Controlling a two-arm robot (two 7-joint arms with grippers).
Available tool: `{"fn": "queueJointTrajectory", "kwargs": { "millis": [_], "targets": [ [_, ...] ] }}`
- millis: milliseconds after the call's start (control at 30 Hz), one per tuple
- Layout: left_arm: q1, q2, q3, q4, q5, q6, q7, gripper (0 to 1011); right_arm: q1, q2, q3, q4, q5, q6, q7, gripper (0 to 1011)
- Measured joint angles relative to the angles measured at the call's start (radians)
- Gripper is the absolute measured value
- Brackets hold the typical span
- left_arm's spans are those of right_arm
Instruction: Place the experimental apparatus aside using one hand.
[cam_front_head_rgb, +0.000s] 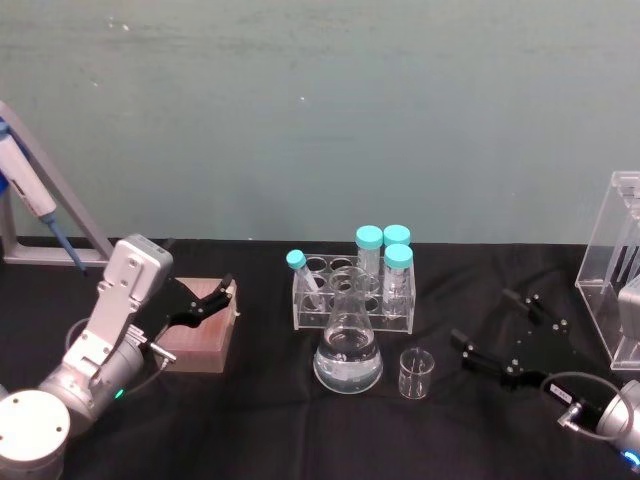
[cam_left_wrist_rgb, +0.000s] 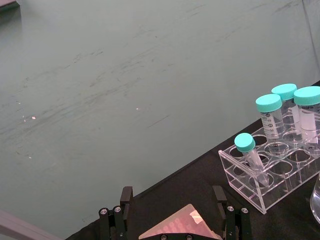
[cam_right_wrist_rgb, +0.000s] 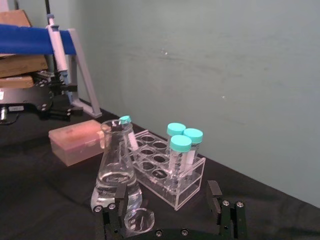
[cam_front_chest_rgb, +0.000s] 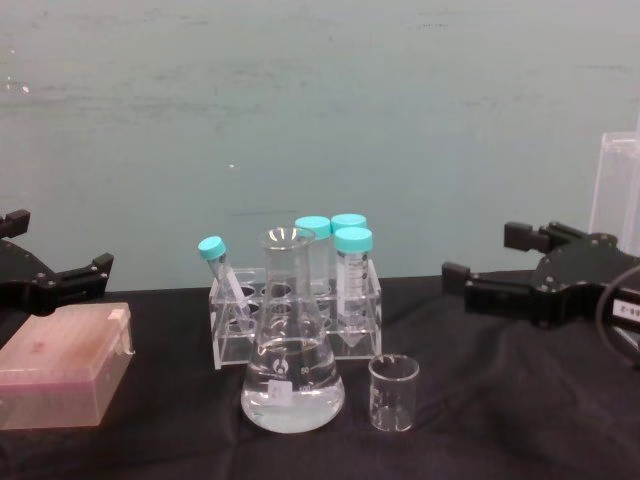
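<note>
Recorded conical flask (cam_front_head_rgb: 348, 352) upright near the middle of the black worktop (cam_front_head_rgb: 260, 420), with clear liquid in its base. Noted small beaker (cam_front_head_rgb: 415, 373) just beside it toward the robot's right, upright and not touching. Logged clear tube rack (cam_front_head_rgb: 330, 268) directly behind the flask, carrying four teal-capped tubes (cam_front_head_rgb: 398, 270): three upright toward its right end, one leaning at its left end. Found tall acrylic stand (cam_front_head_rgb: 600, 260) at the far right edge of the worktop, well apart from the glassware.

Located right hand (cam_front_head_rgb: 487, 318) well above the worktop between beaker and stand, with fingers spread wide and nothing gripped. Checked in right wrist view: beaker and flask ahead of the spread fingers (cam_right_wrist_rgb: 120, 195), untouched.

Located left hand (cam_front_head_rgb: 222, 297) above a pink box (cam_front_head_rgb: 195, 340) on the left side of the worktop, with fingers apart and nothing held. Noted a pipette (cam_front_head_rgb: 25, 185) on a grey frame at the far left.
</note>
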Motion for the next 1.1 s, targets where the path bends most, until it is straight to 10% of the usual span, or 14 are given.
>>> {"fn": "queueJointTrajectory", "kwargs": {
  "millis": [1100],
  "targets": [
    [0.000,0.000,0.000,0.000,0.000,0.000,0.000,1000,0.150,0.067,-0.147,0.156,0.077,0.045,0.151,1003]
  ]
}}
